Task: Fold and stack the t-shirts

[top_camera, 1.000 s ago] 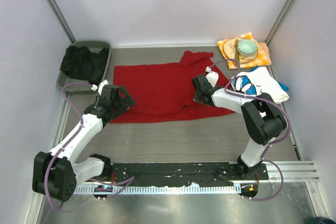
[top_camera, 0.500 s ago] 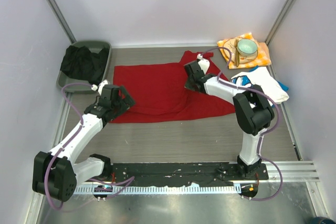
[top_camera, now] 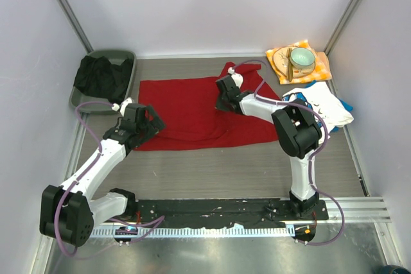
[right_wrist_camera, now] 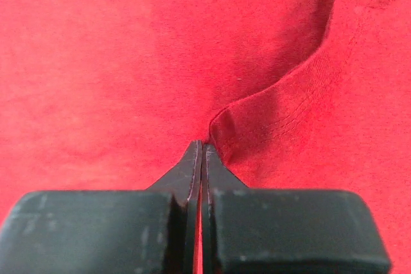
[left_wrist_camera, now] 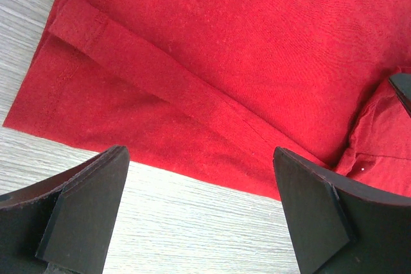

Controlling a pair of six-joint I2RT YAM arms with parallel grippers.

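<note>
The red tee [top_camera: 183, 110] is spread flat on the tabletop [top_camera: 212, 165]. A raised fold of it is pinched at the tips of the right claw [right_wrist_camera: 202, 149], whose fingers are pressed tight together. In the right wrist view, a curved ridge of hemmed cloth is seen running from those tips up and to the right, and smooth red cloth lies on every side of the claw. From above, this claw is set over the tee's middle, near its far edge, with a flap of the tee jutting out just beyond it.

The left claw [left_wrist_camera: 200, 158] is held wide open and nothing is gripped. Its fingers [left_wrist_camera: 83, 203] are spread over the tee's near edge at the left corner. The hem lies just ahead of the tips, a folded band of cloth runs diagonally beyond that, and bare tabletop is seen beneath the fingers.

The white tee [top_camera: 318, 104] is laid to the right of the right claw, with blue cloth [top_camera: 347, 104] showing at its right edge. An orange cloth [top_camera: 321, 68] with a bowl [top_camera: 302, 59] lies beyond it. A bin [top_camera: 122, 56] holding black cloth [top_camera: 99, 78] stands beyond the left claw.
</note>
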